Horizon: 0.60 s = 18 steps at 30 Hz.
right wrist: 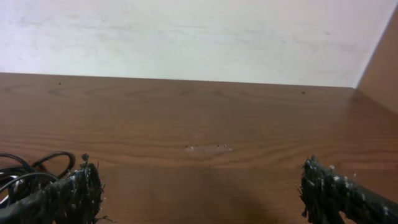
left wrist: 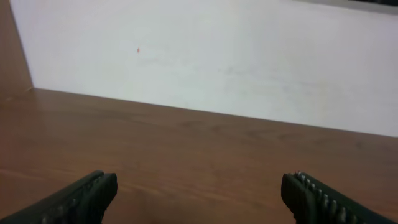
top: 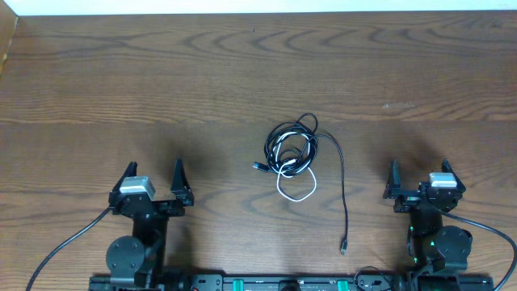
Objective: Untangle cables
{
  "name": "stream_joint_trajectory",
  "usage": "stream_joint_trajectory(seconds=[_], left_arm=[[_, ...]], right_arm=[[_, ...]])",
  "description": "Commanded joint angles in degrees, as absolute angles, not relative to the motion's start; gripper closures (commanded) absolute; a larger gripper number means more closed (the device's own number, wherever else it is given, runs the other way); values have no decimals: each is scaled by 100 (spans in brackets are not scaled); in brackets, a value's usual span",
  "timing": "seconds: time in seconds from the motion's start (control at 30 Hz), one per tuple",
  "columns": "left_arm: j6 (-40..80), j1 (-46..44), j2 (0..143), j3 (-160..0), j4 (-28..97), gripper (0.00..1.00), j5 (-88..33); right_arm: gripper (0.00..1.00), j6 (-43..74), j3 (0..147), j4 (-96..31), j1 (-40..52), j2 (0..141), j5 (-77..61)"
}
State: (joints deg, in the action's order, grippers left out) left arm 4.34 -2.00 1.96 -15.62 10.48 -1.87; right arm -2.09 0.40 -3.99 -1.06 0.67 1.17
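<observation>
While the left gripper (top: 153,179) and right gripper (top: 420,176) sit wide open and empty, the light, limp cables (top: 291,150) on the desk (top: 121,81) look easiest taken by the loose black tail (top: 344,202).

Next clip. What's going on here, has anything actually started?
Nothing is being handled yet. The left gripper and right gripper both sit open and empty near the front of the wooden table, one to each side. Between them lie the cables, black loops coiled together with a white cord, and neither gripper touches them. One black cord trails out of the coil toward the front edge, ending in a small plug.
</observation>
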Motion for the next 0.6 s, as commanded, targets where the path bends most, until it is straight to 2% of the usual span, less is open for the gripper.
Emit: stream_joint_trajectory(seconds=[0.0,0.2,0.57], left_arm=[[499,-217,416,-1820,1052,9,-598],[499,-217,1033,-2078,1050,9,-1017],[499,-217,2051,-2340,1105,9,-2519]], right_arm=[[1,-152,32,-412,-145,38,198],[1,-152,32,-412,-145,38,196],[1,-152,32,-412,-145,38,198]])
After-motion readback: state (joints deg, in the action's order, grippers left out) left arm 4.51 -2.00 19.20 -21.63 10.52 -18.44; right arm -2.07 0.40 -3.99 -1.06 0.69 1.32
